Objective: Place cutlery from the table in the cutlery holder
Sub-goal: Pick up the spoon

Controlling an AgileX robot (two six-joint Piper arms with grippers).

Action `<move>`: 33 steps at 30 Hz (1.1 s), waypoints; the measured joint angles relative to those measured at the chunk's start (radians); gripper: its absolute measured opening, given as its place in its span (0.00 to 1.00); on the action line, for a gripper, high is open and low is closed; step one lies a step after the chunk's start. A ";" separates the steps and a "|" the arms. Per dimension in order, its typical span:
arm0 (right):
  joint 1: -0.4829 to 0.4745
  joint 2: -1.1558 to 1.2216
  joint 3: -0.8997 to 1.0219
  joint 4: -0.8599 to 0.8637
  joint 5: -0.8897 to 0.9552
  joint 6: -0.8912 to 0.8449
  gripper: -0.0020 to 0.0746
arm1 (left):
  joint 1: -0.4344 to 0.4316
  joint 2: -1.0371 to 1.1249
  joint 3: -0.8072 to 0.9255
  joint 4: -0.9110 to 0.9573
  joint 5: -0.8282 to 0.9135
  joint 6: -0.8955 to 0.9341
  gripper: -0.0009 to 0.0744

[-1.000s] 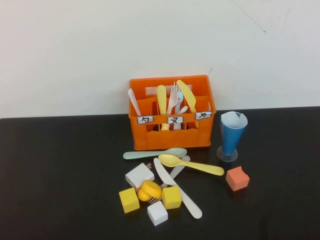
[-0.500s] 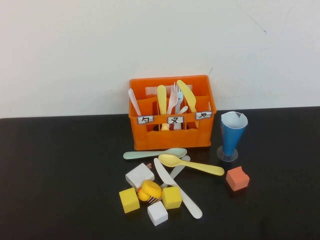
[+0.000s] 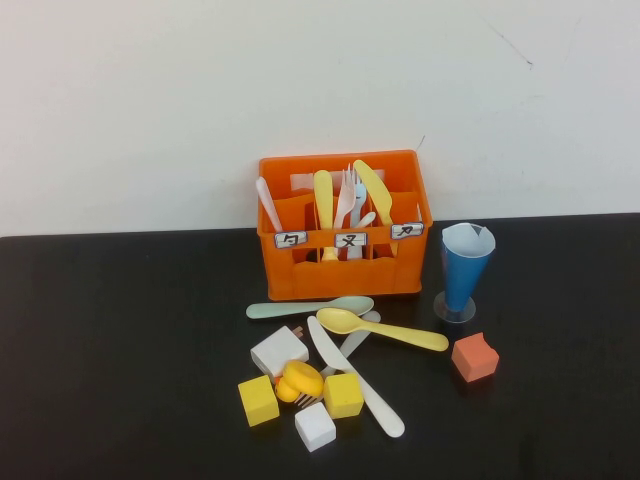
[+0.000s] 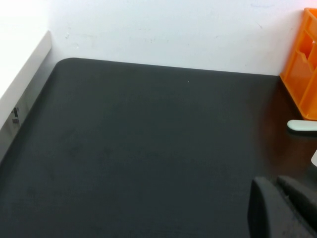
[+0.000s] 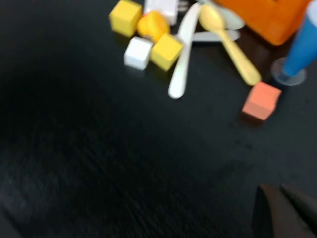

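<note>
Taking the orange cutlery holder as the landmark, it stood at the back of the black table, against the white wall, with three labelled compartments already holding upright utensils. Neither arm appeared in the high view. The left gripper showed only in its own wrist view, over bare tabletop well to the left of the holder, fingers closed together and empty, apparently parked. Directly in front of the holder lay a pale green spoon, parallel to its front wall. Nearer the robot than that, the clutter formed a tight group: a white block, a yellow cube, a yellow rubber duck, a second yellow cube and a white cube. A grey fork lay partly under the other pieces, its tines near the duck. A cream-white knife ran diagonally from the holder's front toward the robot, crossing the fork. A yellow spoon lay on top, so it judged as the easiest first pick. To the right of the holder stood a blue cone cup on a clear base, with an orange cube in front of it. The right gripper hung over bare table on the robot's side of the pile, fingers closed, holding nothing. All five utensils remained unsorted.
</note>
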 joint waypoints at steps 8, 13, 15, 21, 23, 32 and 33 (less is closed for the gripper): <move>0.079 0.354 -0.236 -0.057 0.106 -0.041 0.02 | 0.000 0.000 0.000 0.000 0.000 0.000 0.01; 0.261 0.585 -0.373 -0.194 0.099 0.045 0.02 | 0.000 0.000 0.000 0.000 0.000 0.000 0.01; 0.328 0.662 -0.425 -0.262 0.087 0.106 0.02 | 0.000 0.000 0.000 0.000 0.000 0.000 0.01; 0.467 0.868 -0.570 -0.424 0.044 0.203 0.02 | 0.000 0.000 0.000 0.000 0.000 0.000 0.01; 0.493 0.929 -0.606 -0.441 0.038 0.203 0.02 | 0.000 0.000 0.000 0.000 0.000 0.000 0.01; 0.552 1.133 -0.730 -0.488 -0.023 0.124 0.12 | 0.000 0.000 0.000 0.000 0.000 0.003 0.01; 0.556 1.149 -0.737 -0.490 -0.044 0.119 0.17 | 0.000 0.000 0.000 0.000 0.000 0.003 0.01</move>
